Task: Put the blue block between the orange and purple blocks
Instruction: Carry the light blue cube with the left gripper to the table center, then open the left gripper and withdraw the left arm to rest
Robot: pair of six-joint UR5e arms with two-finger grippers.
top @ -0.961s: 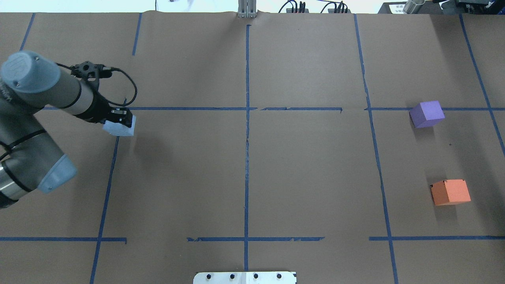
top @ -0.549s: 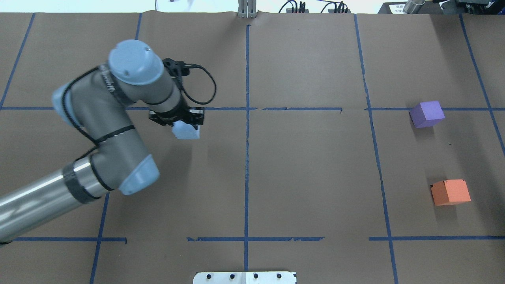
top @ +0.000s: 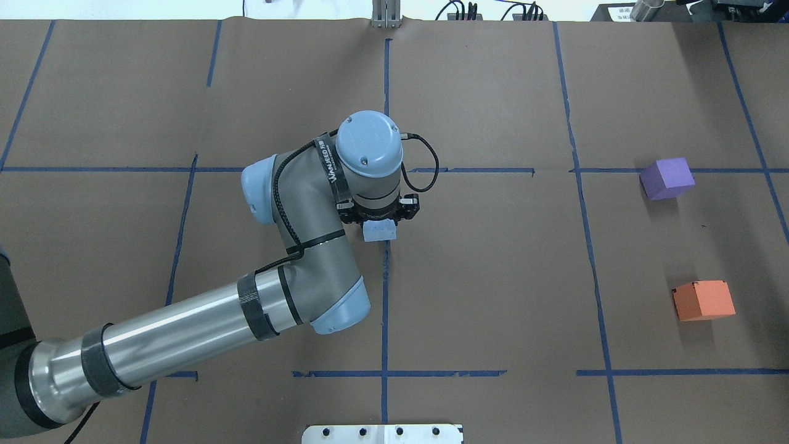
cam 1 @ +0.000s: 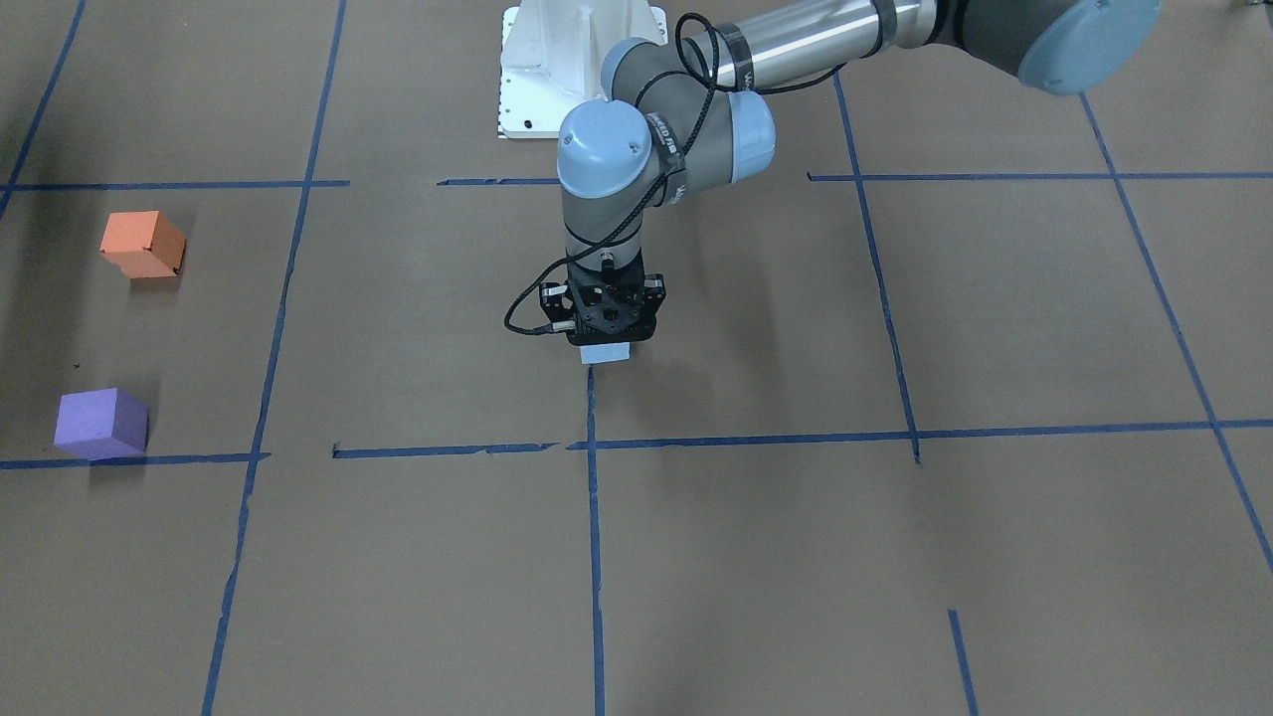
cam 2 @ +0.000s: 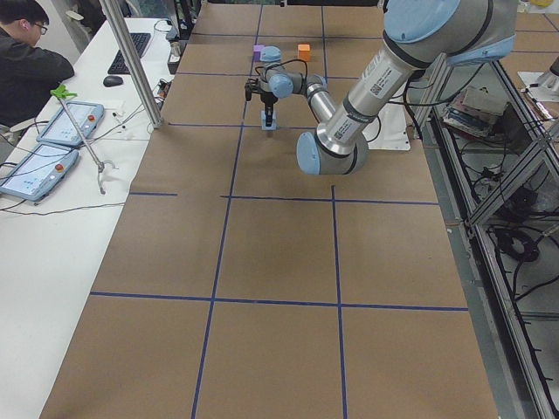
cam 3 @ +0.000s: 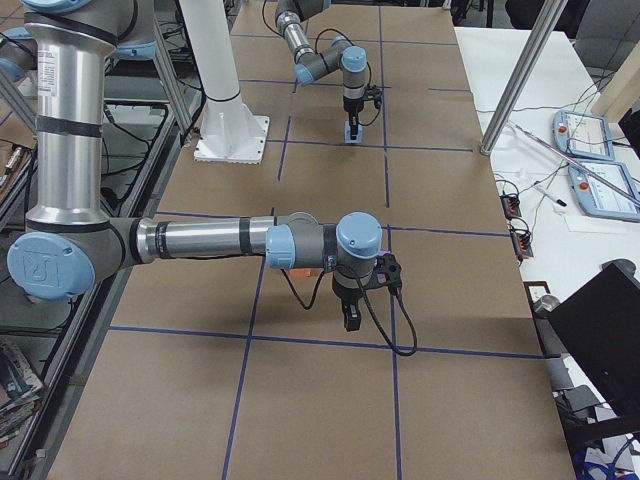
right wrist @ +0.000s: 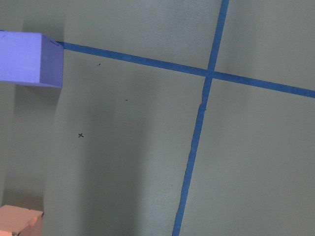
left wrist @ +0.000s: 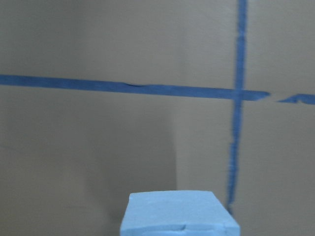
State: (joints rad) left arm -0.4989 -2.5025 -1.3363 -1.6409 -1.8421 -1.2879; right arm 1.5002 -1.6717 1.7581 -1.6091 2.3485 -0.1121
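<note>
My left gripper point(top: 380, 226) is shut on the light blue block point(top: 379, 231) and holds it over the table's middle, at the centre tape line. The block also shows in the front view point(cam 1: 605, 353) and at the bottom of the left wrist view point(left wrist: 179, 216). The purple block point(top: 667, 178) and the orange block point(top: 704, 300) sit far to the right, apart, purple farther from me. Both show in the right wrist view, purple point(right wrist: 29, 59) and orange point(right wrist: 18, 222). My right gripper point(cam 3: 350, 316) shows only in the exterior right view; I cannot tell if it is open or shut.
Brown paper with blue tape grid lines point(top: 386, 271) covers the table. A white base plate point(top: 382, 434) sits at the near edge. An operator point(cam 2: 31, 52) sits at a side bench with tablets point(cam 2: 52, 144).
My left arm has swept right with the blue block, from the table's left side to the centre line. The purple and orange blocks have not moved.
</note>
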